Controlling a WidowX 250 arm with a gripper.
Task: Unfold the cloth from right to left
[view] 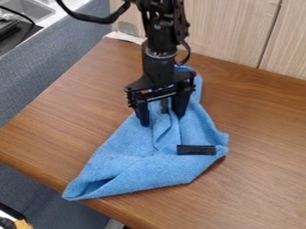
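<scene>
The black gripper (162, 120) hangs down over the upper part of the blue cloth (140, 156), its two fingers spread apart. Raised, creased fabric lies below and between them; whether the tips touch it I cannot tell. The cloth is bunched and partly folded, narrow behind the gripper and wider toward the front. Its lower left corner reaches past the table's front edge, with a small fold opening there. A black strip (196, 150) lies across the cloth near its right side.
The brown wooden table (263, 179) extends on both sides of the cloth. Light wood panels (233, 31) stand behind it. Beyond the left edge are a grey-blue surface (53, 67) and a metal sink (30, 8).
</scene>
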